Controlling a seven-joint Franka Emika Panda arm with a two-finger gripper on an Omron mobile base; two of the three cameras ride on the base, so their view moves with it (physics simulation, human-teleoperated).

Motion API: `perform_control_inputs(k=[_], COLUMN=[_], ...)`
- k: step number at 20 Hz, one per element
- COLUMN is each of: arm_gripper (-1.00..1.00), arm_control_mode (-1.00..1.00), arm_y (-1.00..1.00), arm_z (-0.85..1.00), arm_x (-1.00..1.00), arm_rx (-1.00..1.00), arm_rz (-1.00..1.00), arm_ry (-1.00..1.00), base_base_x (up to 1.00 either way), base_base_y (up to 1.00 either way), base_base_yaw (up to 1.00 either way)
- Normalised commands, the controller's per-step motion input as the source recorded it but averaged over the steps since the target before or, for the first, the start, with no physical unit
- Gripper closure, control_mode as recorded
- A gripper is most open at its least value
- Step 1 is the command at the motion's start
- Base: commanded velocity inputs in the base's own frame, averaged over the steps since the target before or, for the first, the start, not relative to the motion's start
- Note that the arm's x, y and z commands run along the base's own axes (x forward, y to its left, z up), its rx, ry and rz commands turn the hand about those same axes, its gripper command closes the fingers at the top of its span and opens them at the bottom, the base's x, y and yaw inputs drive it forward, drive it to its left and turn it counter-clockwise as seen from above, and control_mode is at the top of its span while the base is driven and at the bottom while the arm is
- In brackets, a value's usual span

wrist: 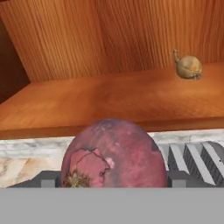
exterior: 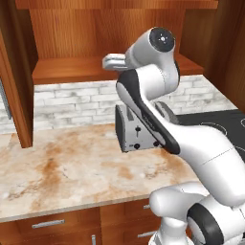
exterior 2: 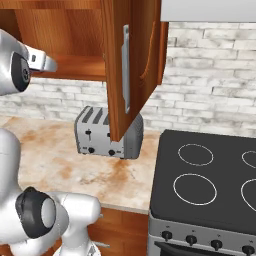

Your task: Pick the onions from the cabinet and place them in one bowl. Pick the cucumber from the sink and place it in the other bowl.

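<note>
The wooden cabinet (wrist: 109,57) shelf fills the hand view's upper half. A purple-red onion (wrist: 114,154) is gripped between the hand's (wrist: 114,179) fingers at bottom centre; the yellow-brown onion (wrist: 188,66) rests on the shelf, upper right.

- Left base view: we look from behind-left, forward and down over the counter (exterior: 72,167) to the toaster (exterior: 131,131).
- Right base view: from behind-right, sharing that toaster (exterior 2: 95,132) and the cabinet (exterior 2: 75,67).
- Hand view: we sit close against the purple-red onion (wrist: 114,153), facing the cabinet shelf (wrist: 109,98).
</note>
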Motion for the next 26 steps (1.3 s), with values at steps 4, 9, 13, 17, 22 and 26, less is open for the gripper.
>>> perform_control_inputs(k=[4, 9, 13, 17, 22, 26], arm_gripper=[1.00, 1.00, 1.00, 1.00, 1.00, 1.00], arm_control_mode=[-1.00, -1.00, -1.00, -1.00, -1.00, -1.00], arm_y=[-0.48, -0.33, -0.23, -0.28, -0.40, -0.30], arm_z=[0.20, 0.01, -0.09, -0.33, -0.18, -0.38], arm_x=[-0.99, -0.79, -0.64, -0.59, -0.79, -0.71], arm_rx=[0.01, -0.02, -0.10, -0.23, -0.06, 0.00], arm_rz=[0.00, -0.01, -0.01, -0.01, -0.01, 0.01], arm_ry=[0.13, 0.26, 0.28, 0.11, 0.05, 0.00], base_base_x=[0.00, 0.00, 0.00, 0.00, 0.00, 0.00], base_base_y=[0.00, 0.00, 0.00, 0.00, 0.00, 0.00], base_base_yaw=[0.00, 0.00, 0.00, 0.00, 0.00, 0.00])
